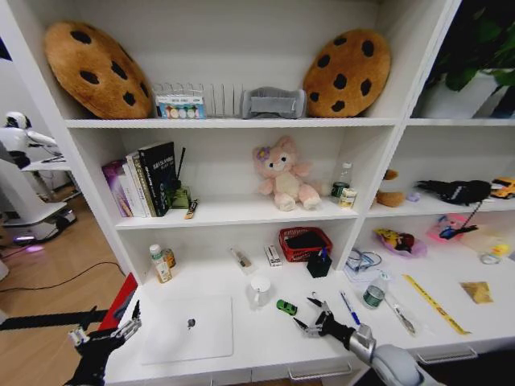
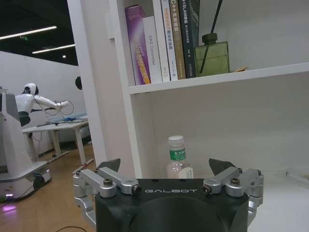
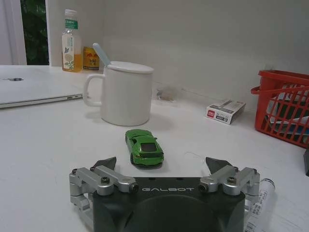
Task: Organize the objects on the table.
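From the head view, the right gripper (image 1: 310, 314) sits low over the table (image 1: 265, 338) with its fingers spread apart and nothing between them. The green toy car (image 1: 286, 306) lies just beyond its tips, a little toward the robot's left, not touching them. Farther off on that same side rests the closed silver laptop (image 1: 189, 328), and the white mug (image 1: 259, 291) stands past the car. To the gripper's other side lies the blue pen (image 1: 349, 308). The left gripper (image 1: 105, 331) hangs off the table's left end, well apart from everything (its jaws look parted here too), with a red object (image 1: 121, 301) leaning at the desk's edge just behind it.

In the left wrist view, the left gripper (image 2: 166, 169) is open and empty. Straight ahead of it, near the shelf upright, stands a clear bottle (image 2: 177, 157) with a green label; above that, a shelf carries books (image 2: 159, 41) and an olive glass diffuser bottle (image 2: 211, 55).

In the right wrist view, the right gripper (image 3: 164, 166) is open wide, and the green toy car (image 3: 144, 148) sits on the tabletop just ahead of the fingertips, roughly between them and slightly toward one side. The lidded white mug (image 3: 124, 94) stands behind the car, the silver laptop (image 3: 36, 86) lies flat farther off, and a red basket (image 3: 285, 106) sits on the opposite side.
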{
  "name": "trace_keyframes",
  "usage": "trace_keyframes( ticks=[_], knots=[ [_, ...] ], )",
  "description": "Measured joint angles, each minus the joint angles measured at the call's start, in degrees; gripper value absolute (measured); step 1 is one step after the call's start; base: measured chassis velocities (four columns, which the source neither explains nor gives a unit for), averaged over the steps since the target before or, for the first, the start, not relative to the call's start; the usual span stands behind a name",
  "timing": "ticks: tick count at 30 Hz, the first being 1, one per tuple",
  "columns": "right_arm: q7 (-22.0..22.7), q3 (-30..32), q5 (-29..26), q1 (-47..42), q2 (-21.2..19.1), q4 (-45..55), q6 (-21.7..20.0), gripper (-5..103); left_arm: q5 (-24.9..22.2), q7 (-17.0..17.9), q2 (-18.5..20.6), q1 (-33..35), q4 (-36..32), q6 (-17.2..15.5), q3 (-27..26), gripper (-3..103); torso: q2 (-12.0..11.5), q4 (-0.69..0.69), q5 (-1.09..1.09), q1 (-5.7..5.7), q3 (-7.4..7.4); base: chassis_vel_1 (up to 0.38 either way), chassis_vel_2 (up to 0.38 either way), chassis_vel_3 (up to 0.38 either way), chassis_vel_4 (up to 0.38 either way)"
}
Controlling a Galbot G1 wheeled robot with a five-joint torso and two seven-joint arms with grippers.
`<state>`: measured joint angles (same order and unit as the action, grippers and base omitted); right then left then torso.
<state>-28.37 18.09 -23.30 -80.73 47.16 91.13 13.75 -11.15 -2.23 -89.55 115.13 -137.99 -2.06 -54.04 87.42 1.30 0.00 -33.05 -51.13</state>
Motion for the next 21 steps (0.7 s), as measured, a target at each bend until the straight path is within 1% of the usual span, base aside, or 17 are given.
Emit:
trace_keyframes(
  ticks=[5, 6, 7, 9, 10, 11, 12, 14, 15, 18, 20, 21],
  knots=[
    [0.0, -0.9, 0.1, 0.7, 0.2, -0.5, 0.0, 102, 0.0, 0.0, 0.0, 0.0, 0.0, 0.0, 0.0, 100, 0.0, 0.0, -0.01, 0.0, 0.0, 0.0, 0.0, 0.0, 0.0],
    [0.1, -1.8, 0.1, 1.6, 0.4, -1.0, 0.1, 97, 0.0, 0.0, 0.0, 0.0, 0.0, 0.0, 0.0, 100, 0.0, 0.0, 0.0, 0.0, 0.0, 0.0, 0.0, 0.0, 0.0],
    [0.1, -1.8, 0.1, 1.6, 0.4, -1.0, 0.1, 97, 0.0, 0.0, 0.0, 0.0, 0.0, 0.0, 0.0, 100, 0.0, 0.0, 0.0, 0.0, 0.0, 0.0, 0.0, 0.0, 0.0],
    [-0.2, -3.6, 0.0, 3.5, 0.9, -2.4, 0.3, 86, 0.0, 0.0, 0.0, 0.0, 0.0, 0.0, 0.0, 100, 0.0, 0.0, -0.01, 0.0, 0.0, 0.0, 0.0, 0.0, 0.0],
    [-0.2, -3.6, 0.0, 3.5, 0.9, -2.4, 0.3, 86, 0.0, 0.0, 0.0, 0.0, 0.0, 0.0, 0.0, 100, 0.0, 0.0, -0.01, 0.0, 0.0, 0.0, 0.0, 0.0, 0.0],
    [-0.2, -4.2, 0.0, 4.3, 1.1, -3.0, 0.4, 81, 0.0, 0.0, 0.0, 0.0, 0.0, 0.0, 0.0, 100, 0.0, 0.0, -0.01, 0.0, 0.0, 0.0, 0.0, 0.0, 0.0],
    [-0.2, -4.2, 0.0, 4.3, 1.1, -3.0, 0.4, 81, 0.0, 0.0, 0.0, 0.0, 0.0, 0.0, 0.0, 100, 0.0, 0.0, -0.01, 0.0, 0.0, 0.0, 0.0, 0.0, 0.0],
    [-1.7, -5.0, -0.1, 5.8, 1.5, -4.3, 0.6, 70, 0.0, 0.0, 0.0, 0.0, 0.0, 0.0, 0.0, 100, 0.0, 0.0, -0.02, 0.0, 0.01, 0.0, 0.0, 0.0, 0.0],
    [-1.7, -5.0, -0.1, 5.8, 1.5, -4.3, 0.6, 70, 0.0, 0.0, 0.0, 0.0, 0.0, 0.0, 0.0, 100, 0.0, 0.0, -0.02, 0.0, 0.01, 0.0, 0.0, 0.0, 0.0],
    [-3.3, -5.0, -0.5, 5.8, 1.6, -4.5, 0.6, 54, 0.0, 0.0, 0.0, 0.0, 0.0, 0.0, 0.0, 100, 0.0, 0.0, -0.01, 0.0, 0.0, 0.0, 0.0, 0.0, 0.0],
    [-3.5, -4.9, -0.5, 5.6, 1.7, -4.5, 0.6, 54, 0.0, 0.0, 0.0, 0.0, 0.0, 0.0, 0.0, 100, 0.0, -0.01, 0.0, 0.0, 0.01, 0.0, 0.0, 0.0, 0.0],
    [-3.5, -4.7, -0.5, 5.4, 1.8, -4.4, 0.7, 47, 0.0, 0.0, 0.0, 0.0, 0.0, 0.0, 0.0, 100, 0.0, -0.01, 0.0, 0.0, 0.01, 0.0, 0.0, 0.0, 0.0]
  ],
)
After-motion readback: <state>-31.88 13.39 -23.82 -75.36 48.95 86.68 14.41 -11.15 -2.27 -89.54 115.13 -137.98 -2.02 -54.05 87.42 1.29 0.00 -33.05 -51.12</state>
